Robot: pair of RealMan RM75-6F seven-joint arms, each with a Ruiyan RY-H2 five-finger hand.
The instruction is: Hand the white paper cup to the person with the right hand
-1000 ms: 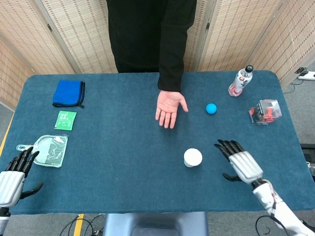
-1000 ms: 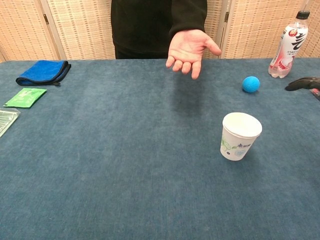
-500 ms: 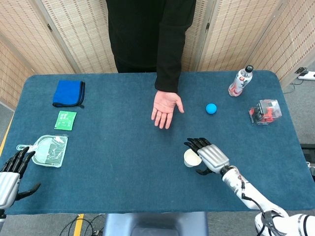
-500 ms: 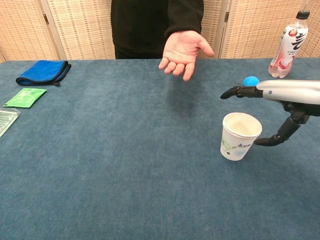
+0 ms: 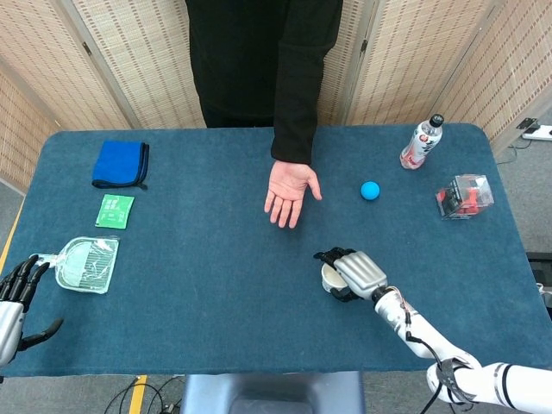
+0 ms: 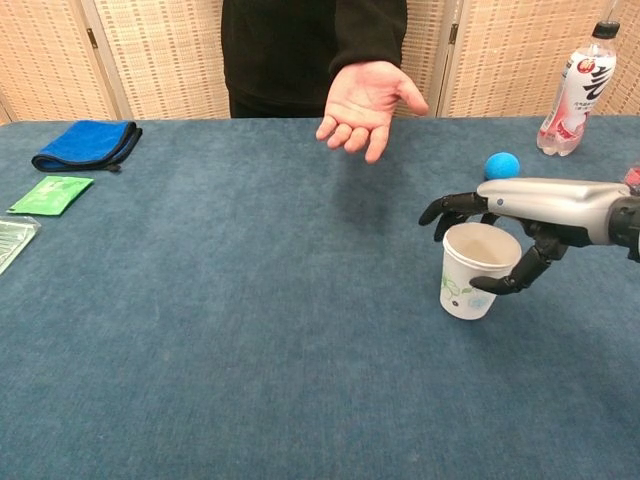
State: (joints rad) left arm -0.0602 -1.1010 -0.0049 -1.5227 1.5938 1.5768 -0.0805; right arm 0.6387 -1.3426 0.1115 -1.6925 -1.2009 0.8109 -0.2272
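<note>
The white paper cup [image 5: 329,277] [image 6: 472,272] stands upright on the blue table, right of centre. My right hand [image 5: 358,274] [image 6: 530,205] wraps it from the right: the fingers [image 6: 450,208] curl round the far side of the rim and the thumb [image 6: 505,282] presses its near side. The person's open palm [image 5: 289,191] [image 6: 368,95] is held out face up over the table beyond the cup, a little to its left. My left hand [image 5: 15,297] hangs off the near left table edge, fingers apart and empty.
A blue ball [image 5: 370,191] [image 6: 502,165] lies just beyond the cup. A drink bottle [image 5: 421,142] [image 6: 578,90] and a clear box [image 5: 464,196] stand far right. At the left lie a blue cloth [image 5: 121,164], a green packet [image 5: 115,210] and a clear pouch [image 5: 86,263].
My right hand came in from the right to the cup, and its fingers and thumb closed round it. The person's palm shifted slightly left. My left hand shifted slightly left.
</note>
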